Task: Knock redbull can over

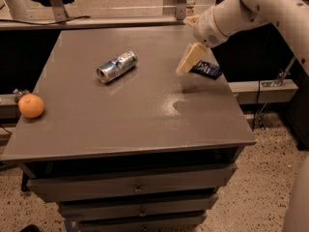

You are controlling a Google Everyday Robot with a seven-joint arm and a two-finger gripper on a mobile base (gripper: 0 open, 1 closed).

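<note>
At the far left, an orange (31, 105) sits on the grey table (145, 115), right at its left edge and well apart from everything else.

Further right, in the rear half of the table, the redbull can (117, 66) lies flat on its side. Its blue and silver panels face up. Its long axis runs from front-left to rear-right, with one round silver end turned toward the front-left. Nothing touches it, and bare tabletop surrounds it.

To the right of the can, with a stretch of bare table between them, is the gripper (181, 70). Its cream-coloured jaws slant down and to the left and are wide open, with nothing held between them. The tips appear to be clear of the surface, and a soft shadow falls on the table below and in front of them.

Just beside the gripper on its right, a flat dark blue packet (207, 69) lies near the table's right edge, its left part hidden behind the jaws.

The white arm (241, 11) comes in from the upper right. Under the tabletop, a stack of grey drawers (137, 190) faces the front.
</note>
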